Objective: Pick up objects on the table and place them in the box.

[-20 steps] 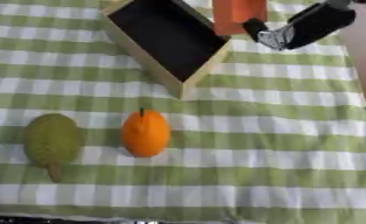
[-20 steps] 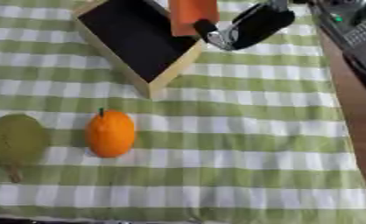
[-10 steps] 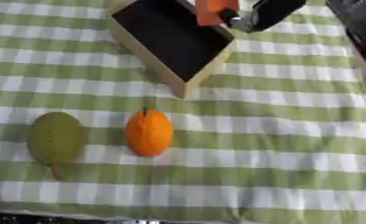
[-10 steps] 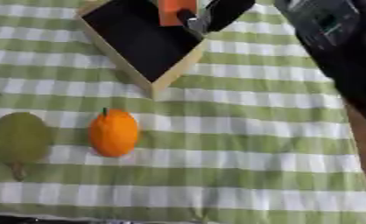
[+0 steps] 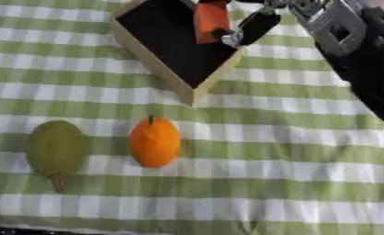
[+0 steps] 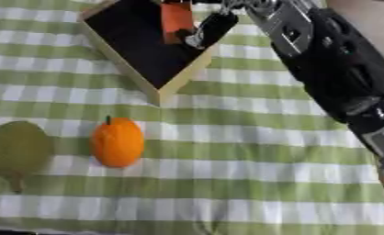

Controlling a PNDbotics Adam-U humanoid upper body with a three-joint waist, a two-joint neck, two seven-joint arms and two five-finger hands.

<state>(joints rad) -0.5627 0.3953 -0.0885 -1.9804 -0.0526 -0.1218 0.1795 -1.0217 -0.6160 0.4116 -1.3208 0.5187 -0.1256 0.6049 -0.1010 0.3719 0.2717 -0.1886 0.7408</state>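
Right hand [image 5: 247, 30] fingers curled round an orange block [image 5: 211, 19], now over the dark inside of the box [image 5: 159, 69]; a second ago it hung beside the far rim. Release looks next. Orange fruit [image 5: 154, 142] and green fruit [image 5: 56, 147] wait on the tablecloth [image 5: 291, 160].

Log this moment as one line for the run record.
right hand: holding orange block over box | left hand: not in view | on cloth: orange fruit, green fruit
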